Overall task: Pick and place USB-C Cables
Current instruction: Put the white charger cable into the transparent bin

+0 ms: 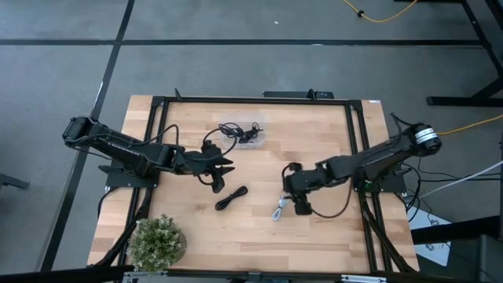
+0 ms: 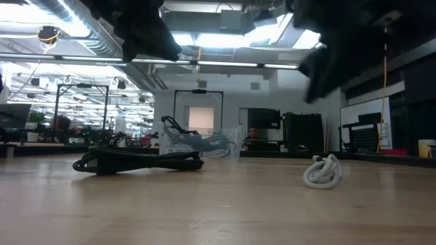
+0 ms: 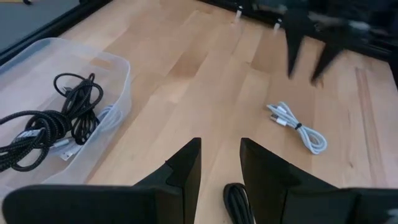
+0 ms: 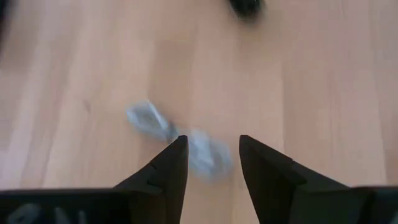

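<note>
Right gripper is moving fast, still well above the white cable, fingers spread, nothing held. The white cable lies on the bench right of centre, its long axis running diagonally, one end toward the near-left, the other toward the right gripper.

Left gripper also open and empty, above and just far of the black cable, which lies left of centre, long axis diagonal, near-left to far-right. Two more black cables sit tangled in the clear tray at the far side.

Risks, as judged:
- White bundle is off-centre between the right fingers in the wrist view; closing like this once down may pinch one loop only and let the rest uncoil or drag.
- Fingers may meet the wood before the thin bundle.
- Both arms work close to mid-bench; crossing to the tray could bring them together.
</note>
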You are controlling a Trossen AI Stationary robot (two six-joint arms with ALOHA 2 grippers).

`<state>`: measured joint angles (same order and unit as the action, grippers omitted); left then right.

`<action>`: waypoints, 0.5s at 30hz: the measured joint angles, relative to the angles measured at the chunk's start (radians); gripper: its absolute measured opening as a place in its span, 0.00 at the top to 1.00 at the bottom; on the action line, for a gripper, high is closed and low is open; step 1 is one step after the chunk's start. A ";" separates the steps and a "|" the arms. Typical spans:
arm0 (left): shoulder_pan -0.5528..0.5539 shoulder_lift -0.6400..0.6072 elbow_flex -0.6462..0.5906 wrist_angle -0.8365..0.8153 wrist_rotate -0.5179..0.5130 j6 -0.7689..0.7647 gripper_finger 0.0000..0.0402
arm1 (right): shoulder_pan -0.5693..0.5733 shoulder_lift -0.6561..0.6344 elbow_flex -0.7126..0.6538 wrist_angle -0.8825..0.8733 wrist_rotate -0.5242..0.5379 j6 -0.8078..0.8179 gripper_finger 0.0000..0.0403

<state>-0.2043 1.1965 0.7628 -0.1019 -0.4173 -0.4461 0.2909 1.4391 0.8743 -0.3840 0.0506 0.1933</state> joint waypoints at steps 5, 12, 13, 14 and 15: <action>0.000 0.000 0.000 0.006 -0.028 0.002 0.74 | 0.023 0.042 -0.064 0.165 -0.073 -0.291 0.63; 0.000 0.000 0.000 0.006 -0.028 0.003 0.74 | 0.049 0.124 -0.066 0.210 -0.079 -0.409 0.63; 0.000 0.000 0.000 0.006 -0.028 0.003 0.74 | 0.050 0.136 -0.066 0.228 -0.079 -0.417 0.63; 0.000 0.000 0.000 0.006 -0.028 0.003 0.74 | 0.051 0.150 -0.065 0.243 -0.079 -0.426 0.63; 0.000 0.000 0.000 0.006 -0.028 0.003 0.74 | 0.051 0.165 -0.065 0.247 -0.079 -0.433 0.63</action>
<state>-0.2042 1.1965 0.7624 -0.0959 -0.4455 -0.4427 0.3420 1.6039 0.8089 -0.1373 -0.0285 -0.2395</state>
